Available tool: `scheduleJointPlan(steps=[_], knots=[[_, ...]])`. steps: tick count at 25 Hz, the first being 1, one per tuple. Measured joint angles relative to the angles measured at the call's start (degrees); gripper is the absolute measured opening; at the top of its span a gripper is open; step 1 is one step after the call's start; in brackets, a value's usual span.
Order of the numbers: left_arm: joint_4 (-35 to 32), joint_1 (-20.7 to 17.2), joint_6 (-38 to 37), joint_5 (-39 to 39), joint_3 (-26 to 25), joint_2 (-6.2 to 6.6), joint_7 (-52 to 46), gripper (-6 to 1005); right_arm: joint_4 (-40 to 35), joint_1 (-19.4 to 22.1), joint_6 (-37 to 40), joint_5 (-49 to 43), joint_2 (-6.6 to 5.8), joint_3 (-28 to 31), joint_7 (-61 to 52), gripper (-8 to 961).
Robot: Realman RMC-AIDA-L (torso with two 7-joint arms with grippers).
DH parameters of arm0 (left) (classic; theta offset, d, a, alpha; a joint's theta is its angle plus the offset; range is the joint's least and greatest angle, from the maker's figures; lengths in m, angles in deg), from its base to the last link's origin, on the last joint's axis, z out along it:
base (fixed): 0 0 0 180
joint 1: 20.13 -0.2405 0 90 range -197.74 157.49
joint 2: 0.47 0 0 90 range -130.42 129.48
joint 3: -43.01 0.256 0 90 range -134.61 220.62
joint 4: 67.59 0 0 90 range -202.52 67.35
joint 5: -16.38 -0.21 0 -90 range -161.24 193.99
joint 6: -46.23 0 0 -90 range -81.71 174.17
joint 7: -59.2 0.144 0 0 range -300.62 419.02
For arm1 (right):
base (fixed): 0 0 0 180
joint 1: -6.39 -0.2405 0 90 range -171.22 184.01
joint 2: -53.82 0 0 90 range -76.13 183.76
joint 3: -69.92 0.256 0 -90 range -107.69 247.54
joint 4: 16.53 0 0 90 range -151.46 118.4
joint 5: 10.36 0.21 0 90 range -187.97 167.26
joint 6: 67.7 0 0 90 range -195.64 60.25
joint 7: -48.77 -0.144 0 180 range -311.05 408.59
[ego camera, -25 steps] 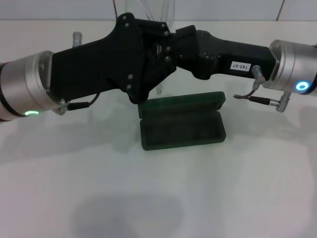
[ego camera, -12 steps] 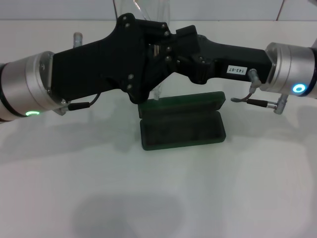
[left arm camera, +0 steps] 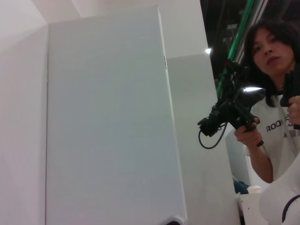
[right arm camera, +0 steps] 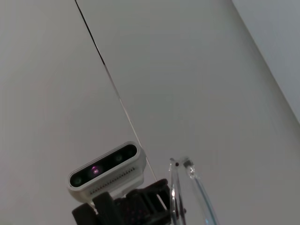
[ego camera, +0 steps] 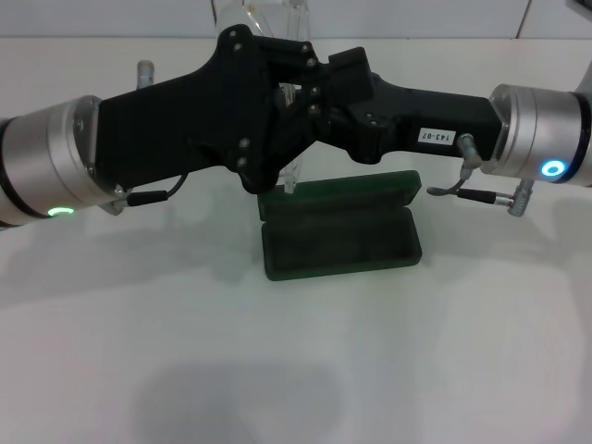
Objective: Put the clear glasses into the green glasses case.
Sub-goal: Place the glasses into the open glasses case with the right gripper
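The green glasses case point(ego camera: 338, 231) lies open on the white table point(ego camera: 296, 370), lid tilted back, dark lining empty. Above its back left corner my left gripper point(ego camera: 289, 100) and right gripper point(ego camera: 319, 97) meet nose to nose in the head view. The clear glasses point(ego camera: 276, 15) are held up in the air where the two meet. Part of them sticks up above the black housings and one thin arm point(ego camera: 294, 174) hangs down toward the case lid. The right wrist view shows a clear glasses point(right arm camera: 180, 194) hinge next to the left arm's wrist camera point(right arm camera: 105, 171). Which gripper holds them is hidden.
A small metal post point(ego camera: 145, 72) on the left arm sticks out behind it. A white wall runs behind the table. The left wrist view shows a tall white panel point(left arm camera: 108, 122) and a person point(left arm camera: 274, 93) holding a handheld device far off.
The right arm has slid a little to the left and lower, toward the left gripper. The glasses' upper part has turned and shifted left. The left arm and the case have stayed put.
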Motion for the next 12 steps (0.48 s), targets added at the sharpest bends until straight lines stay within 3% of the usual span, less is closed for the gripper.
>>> scheduleJointPlan(steps=[12], knots=[[1.0, 0.1, 0.0, 0.0, 0.0, 0.00, 0.3, 47, -0.1, 0.1, -0.3, 0.4, 0.00, -1.3, 0.0, 103]])
